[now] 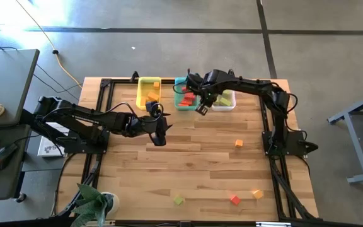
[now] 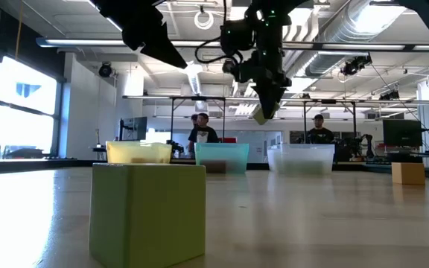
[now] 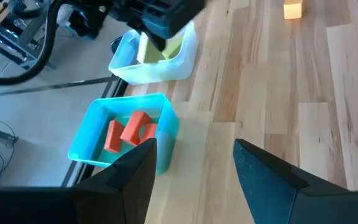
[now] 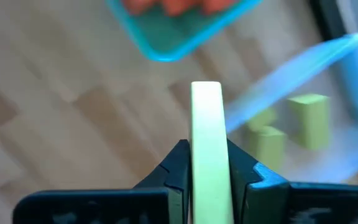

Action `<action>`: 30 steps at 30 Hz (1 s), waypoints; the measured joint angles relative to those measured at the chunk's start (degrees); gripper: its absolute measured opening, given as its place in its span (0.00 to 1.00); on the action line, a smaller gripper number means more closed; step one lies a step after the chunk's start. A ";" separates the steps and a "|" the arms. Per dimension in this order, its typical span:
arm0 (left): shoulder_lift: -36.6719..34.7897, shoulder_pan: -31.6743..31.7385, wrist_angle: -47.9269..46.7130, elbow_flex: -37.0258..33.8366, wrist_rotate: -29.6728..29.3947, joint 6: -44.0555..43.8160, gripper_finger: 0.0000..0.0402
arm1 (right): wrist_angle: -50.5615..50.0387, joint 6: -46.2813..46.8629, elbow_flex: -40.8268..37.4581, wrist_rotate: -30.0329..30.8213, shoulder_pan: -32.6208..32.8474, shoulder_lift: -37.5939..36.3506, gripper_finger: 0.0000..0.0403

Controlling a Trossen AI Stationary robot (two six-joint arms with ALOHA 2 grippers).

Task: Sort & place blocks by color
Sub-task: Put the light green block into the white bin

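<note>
My right gripper [image 1: 201,108] hangs at the near side of the teal bin [image 1: 184,99] and the clear bin [image 1: 224,101], shut on a light green bar block [image 4: 207,118]. The teal bin holds red blocks [image 3: 128,132], the clear bin [image 4: 319,106] light green blocks [image 4: 309,118], and the yellow bin [image 1: 149,91] orange ones. My left gripper [image 1: 161,132] waits open above the table in front of the yellow bin, with nothing between its fingers [image 3: 135,171]. Loose blocks rest flat on the table: orange [image 1: 239,144], green [image 1: 179,200], red [image 1: 234,199], orange [image 1: 257,193]. My right gripper pinches the light green bar by its two broad faces [image 4: 207,155] between its two fingers. The fingers come from above and point down. The bar sticks out beyond the fingertips [image 2: 260,115] and hangs clear of the table and the bins.
The three bins stand in a row along the table's far edge. A big light green cube [image 2: 147,212] sits close to the low camera, an orange block [image 2: 408,173] farther right. People stand in the room behind the table. A plant [image 1: 93,205] sits at the near left corner.
</note>
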 joint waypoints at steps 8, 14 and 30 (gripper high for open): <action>0.00 2.85 -0.02 -0.02 0.00 -4.21 0.50 | -0.29 -1.75 -0.23 6.73 -6.41 0.00 0.09; 0.00 4.73 -0.04 -0.04 0.08 -5.86 0.50 | 4.53 -2.41 -5.77 6.47 -11.70 -0.04 0.10; 0.00 6.02 -0.09 -0.07 0.22 -6.00 0.50 | 16.18 -2.86 -13.84 2.33 -18.48 0.00 0.16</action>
